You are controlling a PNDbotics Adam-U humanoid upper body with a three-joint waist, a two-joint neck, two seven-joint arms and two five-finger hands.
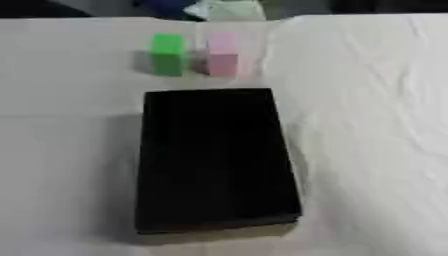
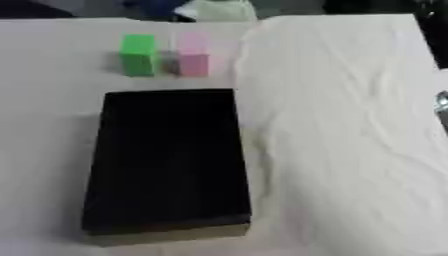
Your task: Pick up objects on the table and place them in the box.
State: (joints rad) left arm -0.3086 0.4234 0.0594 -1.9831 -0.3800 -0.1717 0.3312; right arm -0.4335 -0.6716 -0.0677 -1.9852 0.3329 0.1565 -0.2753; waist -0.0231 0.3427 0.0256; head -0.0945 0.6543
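Observation:
A green block (image 1: 167,54) and a pink block (image 1: 223,54) stand upright side by side on the table, just beyond the far end of the box. The black rectangular box (image 1: 214,160) lies lengthwise in the middle of the table, its inside dark. Neither of my hands shows in either eye view.
A white wrinkled cloth (image 2: 350,130) covers the right half of the table. The left part is a smooth pale surface (image 1: 61,150). Blue and pale things (image 1: 210,7) lie past the table's far edge. A small metallic bit (image 2: 442,102) shows at the right border.

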